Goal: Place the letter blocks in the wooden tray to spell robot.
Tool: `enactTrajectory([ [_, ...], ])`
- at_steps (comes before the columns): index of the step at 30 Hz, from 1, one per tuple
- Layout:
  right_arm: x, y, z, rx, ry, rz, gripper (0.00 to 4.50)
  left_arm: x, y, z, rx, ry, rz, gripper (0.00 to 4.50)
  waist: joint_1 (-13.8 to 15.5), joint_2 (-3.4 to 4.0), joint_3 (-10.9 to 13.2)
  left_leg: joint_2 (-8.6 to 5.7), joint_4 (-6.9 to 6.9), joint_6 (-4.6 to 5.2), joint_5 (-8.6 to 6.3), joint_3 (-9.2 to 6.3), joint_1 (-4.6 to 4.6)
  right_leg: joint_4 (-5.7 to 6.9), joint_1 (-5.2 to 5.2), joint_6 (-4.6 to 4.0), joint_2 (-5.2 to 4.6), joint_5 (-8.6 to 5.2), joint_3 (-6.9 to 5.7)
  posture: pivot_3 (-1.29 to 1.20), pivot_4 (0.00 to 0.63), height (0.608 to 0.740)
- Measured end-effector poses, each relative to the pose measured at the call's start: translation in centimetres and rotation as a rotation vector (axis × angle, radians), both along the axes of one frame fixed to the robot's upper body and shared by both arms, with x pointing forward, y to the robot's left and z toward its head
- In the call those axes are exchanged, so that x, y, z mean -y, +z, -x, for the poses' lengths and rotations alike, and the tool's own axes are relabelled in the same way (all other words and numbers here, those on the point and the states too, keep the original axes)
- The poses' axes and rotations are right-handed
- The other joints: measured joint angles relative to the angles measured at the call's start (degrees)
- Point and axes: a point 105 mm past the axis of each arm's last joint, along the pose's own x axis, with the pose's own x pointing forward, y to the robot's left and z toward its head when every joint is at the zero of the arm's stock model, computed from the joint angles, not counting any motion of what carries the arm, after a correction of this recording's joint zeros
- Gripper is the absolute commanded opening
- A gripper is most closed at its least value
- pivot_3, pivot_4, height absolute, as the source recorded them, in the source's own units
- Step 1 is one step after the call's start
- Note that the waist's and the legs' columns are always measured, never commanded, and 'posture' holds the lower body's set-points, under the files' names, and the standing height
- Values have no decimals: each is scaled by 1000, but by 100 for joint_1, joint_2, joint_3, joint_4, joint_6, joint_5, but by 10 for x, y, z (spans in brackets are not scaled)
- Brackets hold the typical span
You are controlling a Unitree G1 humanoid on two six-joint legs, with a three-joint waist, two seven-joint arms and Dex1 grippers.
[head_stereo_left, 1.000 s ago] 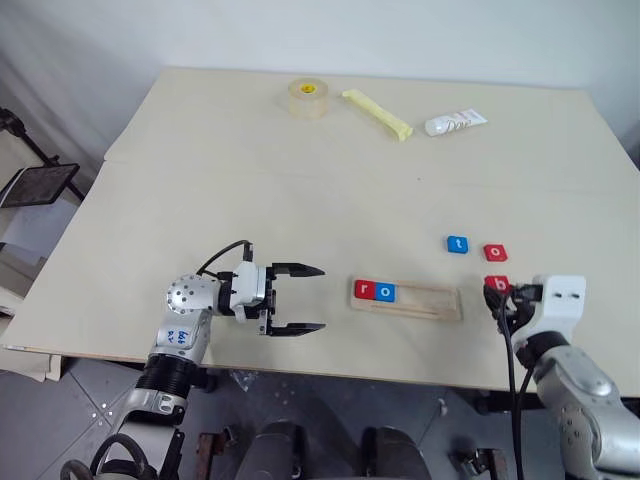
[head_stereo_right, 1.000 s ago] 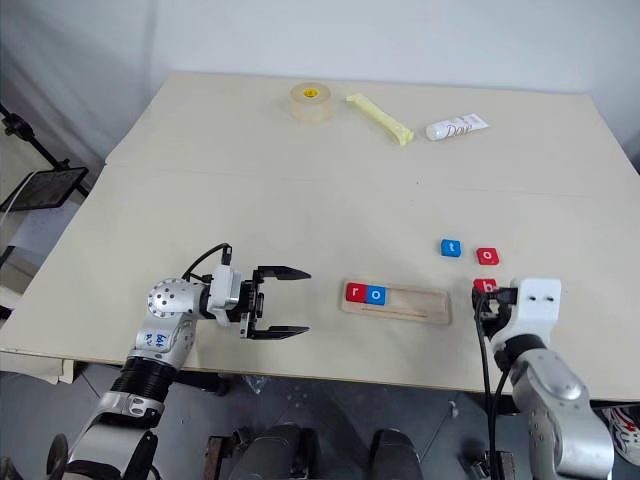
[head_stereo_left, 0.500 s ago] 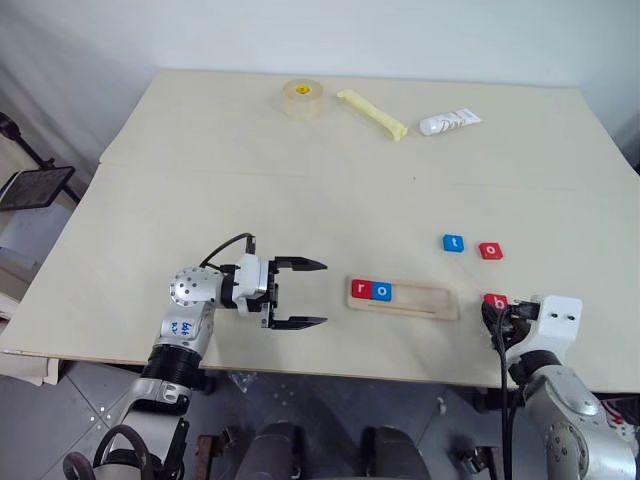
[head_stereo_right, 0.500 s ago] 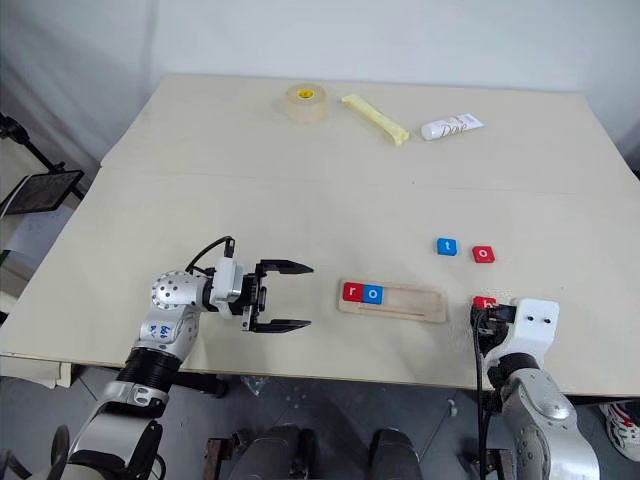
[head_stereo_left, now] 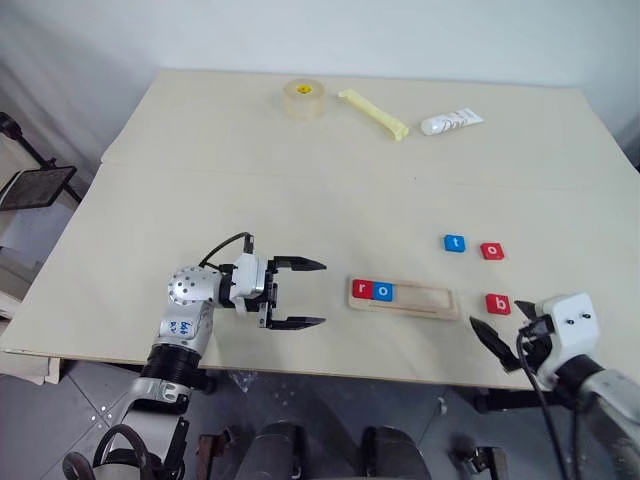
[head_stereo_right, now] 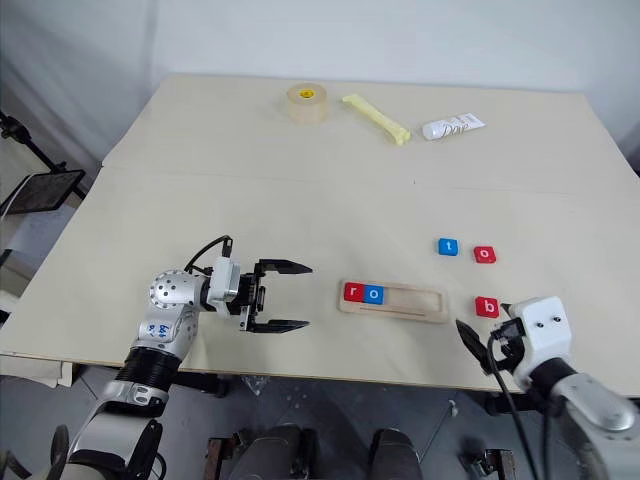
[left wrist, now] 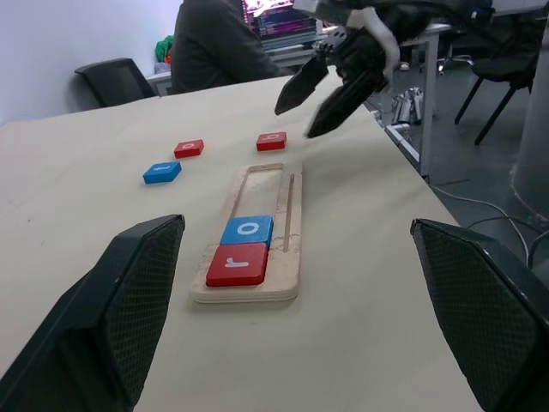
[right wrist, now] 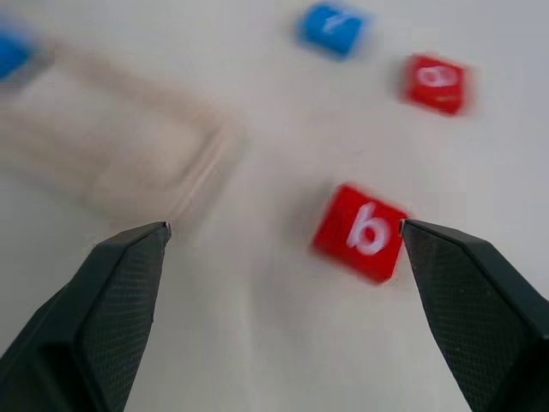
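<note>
The wooden tray (head_stereo_left: 425, 299) lies near the table's front edge, with a red r block (head_stereo_left: 362, 290) and a blue o block (head_stereo_left: 383, 291) at its left end. A red b block (head_stereo_left: 497, 304) lies flat on the table just right of the tray. Farther back sit a blue t block (head_stereo_left: 455, 242) and a red o block (head_stereo_left: 492, 250). My right gripper (right wrist: 284, 225) hovers open just in front of the b block, not touching it. Left of the tray, my left gripper (head_stereo_left: 321, 293) is open and empty, pointing at the tray (left wrist: 266, 184).
A tape roll (head_stereo_left: 304, 98), a yellow stick (head_stereo_left: 375, 113) and a white tube (head_stereo_left: 451, 122) lie along the far edge. The table's front edge runs just below both grippers. A seated person (left wrist: 219, 43) shows beyond the table in the left wrist view.
My right gripper has opened and drawn back toward the front edge, leaving the red b block lying free beside the tray. The left arm has kept still.
</note>
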Motion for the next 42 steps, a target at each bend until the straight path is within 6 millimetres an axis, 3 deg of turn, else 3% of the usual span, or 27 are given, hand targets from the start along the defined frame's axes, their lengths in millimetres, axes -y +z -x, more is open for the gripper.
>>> enactTrajectory([
  [5, 22, 23, -16, -71, 199, 123, 4473, -1, 1, 1, 1, -10, 2, 4500, -12, -6, 1, 9, 1, 0, 0, 1, 3, -3, 4, 0, 0, 0, -11, 0, 150, 740],
  [8, 31, 19, -23, -130, 283, 179, 4473, -2, 1, 2, -2, -18, 6, 4500, 1, -6, 2, 9, 1, 0, 0, -3, -1, -3, 4, 0, -2, 0, -18, 0, 150, 740],
  [20, 31, -3, -58, -247, 489, 266, 4473, -15, 0, 9, -26, -13, -8, 4500, 5, -8, 3, 6, 11, 0, 0, -19, -14, -3, 4, 1, -11, 1, -49, 0, 150, 740],
  [29, 28, -4, -61, -256, 531, 277, 1504, -15, 0, 9, -23, -5, -4, 4500, -6, -8, 3, 8, 12, -1, 1, -21, -13, -2, 6, 1, -10, 1, -54, 0, 150, 740],
  [36, 22, 7, -65, -242, 450, 272, 1463, -14, -1, 9, -25, -5, 2, 4500, -1, -7, 3, 8, 13, -3, 0, -22, -16, 0, 1, 1, -10, 1, -53, 0, 150, 740],
  [42, -2, 44, -60, -184, 478, 302, 1463, -12, 2, 7, -15, -9, 6, 4500, 6, -7, 3, 8, 13, -3, -1, -27, -18, -1, 0, 1, -9, 1, -53, 0, 150, 740],
])
